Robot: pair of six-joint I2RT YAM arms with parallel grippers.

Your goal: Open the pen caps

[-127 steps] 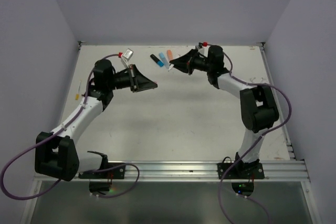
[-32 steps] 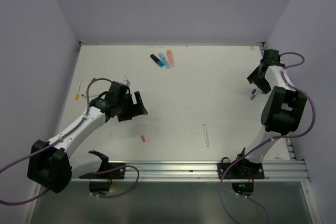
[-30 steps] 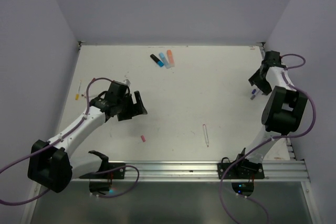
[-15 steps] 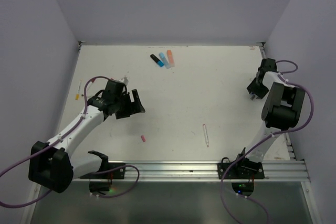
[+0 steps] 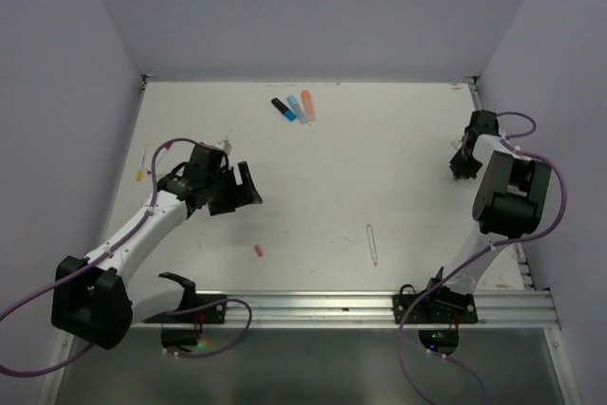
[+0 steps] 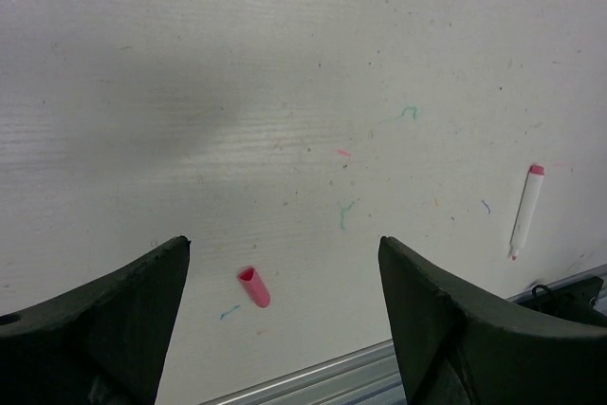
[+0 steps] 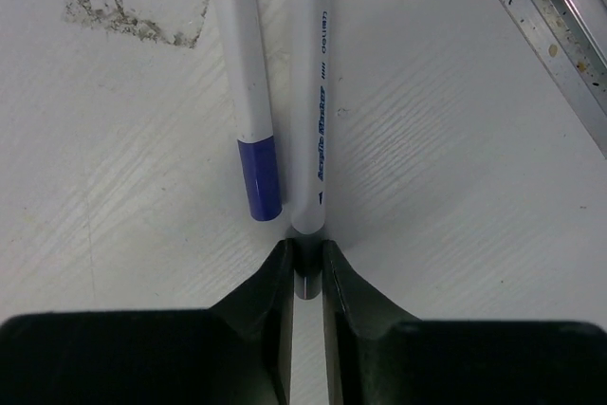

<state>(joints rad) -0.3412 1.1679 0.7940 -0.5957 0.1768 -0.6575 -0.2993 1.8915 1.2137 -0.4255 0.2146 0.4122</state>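
Observation:
In the right wrist view a white pen [image 7: 313,101] lies on the table along my line of sight, its dark cap [image 7: 304,282] at the near end. My right gripper [image 7: 303,255] is shut on that cap, both fingers pressed against its sides. A second white pen with a purple cap [image 7: 258,177] lies close to it on the left. From above, the right gripper [image 5: 461,166] sits low by the table's right edge. My left gripper [image 6: 283,244] hangs open over a loose pink cap [image 6: 254,287] that lies alone on the table. A white pen with a pink tip [image 6: 526,211] lies to its right.
Black, blue and salmon markers [image 5: 292,106] lie together at the back middle. A thin pen with a yellow end [image 5: 142,166] lies near the left wall. A metal rail [image 7: 555,35] borders the table just right of the held pen. The front rail [image 6: 313,381] is close below the left gripper.
The right gripper's fingers are now closed on the dark cap of the white pen, after dropping far toward the table. The left arm has come down toward the table and opened.

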